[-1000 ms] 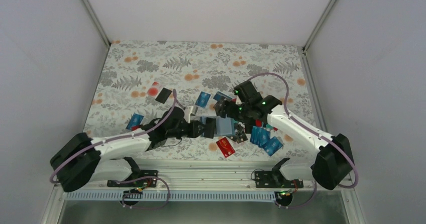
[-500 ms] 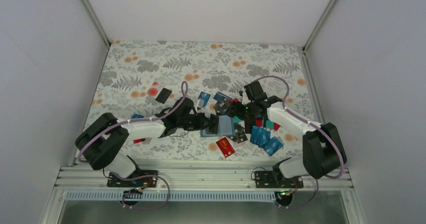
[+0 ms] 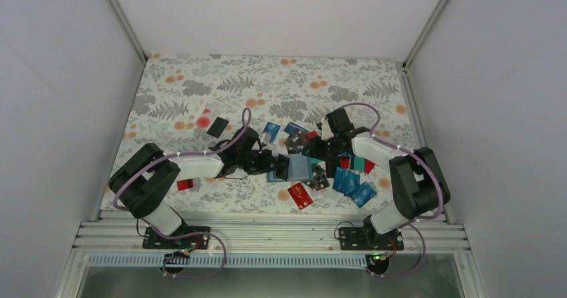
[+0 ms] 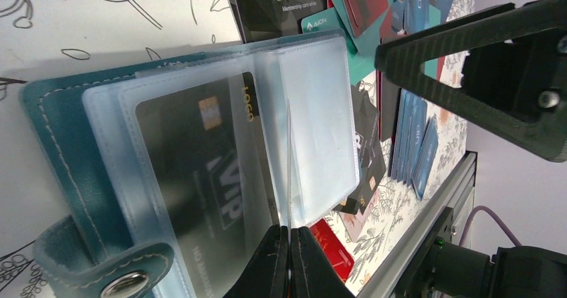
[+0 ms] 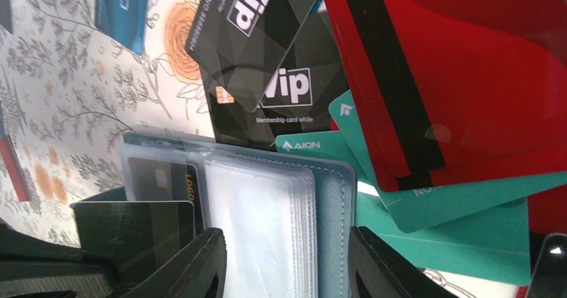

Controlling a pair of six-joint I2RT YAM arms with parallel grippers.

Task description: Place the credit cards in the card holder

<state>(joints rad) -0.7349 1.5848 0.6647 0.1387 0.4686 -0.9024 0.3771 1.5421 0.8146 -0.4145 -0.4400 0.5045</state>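
Floral-cloth table [image 3: 200, 84] in a white-walled cell: card holder [image 3: 299, 168] lies open between the two claws

Position of item: the card holder rests on the cloth in the near half of the table, roughly midway between the arms. Its teal cover is down and its clear sleeves face up. The credit cards [image 3: 353, 183] lie scattered around it. A row of blue ones is just to its right, a red card [image 3: 300, 195] is just in front, and a lone black card [image 3: 216, 126] sits well apart to the far left.

Finding 1, left claw [image 4: 289, 251]: it reaches in from the holder's left side. Its jaws are pressed together on the edge of a single black card, and that card is tilted up over the holder. A pocket beneath it holds a black VIP card [image 4: 200, 171] with its chip visible. The cover's snap tab [image 4: 124, 281] is just beside this claw.

Finding 2, right claw [image 5: 287, 239]: it comes in from the opposite side. Its jaws stand partway apart, one finger on each side of the sleeve stack, with the holder directly between them. Whether either finger presses on the holder cannot be determined.

Finding 3: in the right wrist view, two overlapping black cards [image 5: 261, 44] lie just beyond the holder's edge. A teal card [image 5: 455, 204] reaches that edge, and a red striped card [image 5: 455, 77] lies over the teal one.
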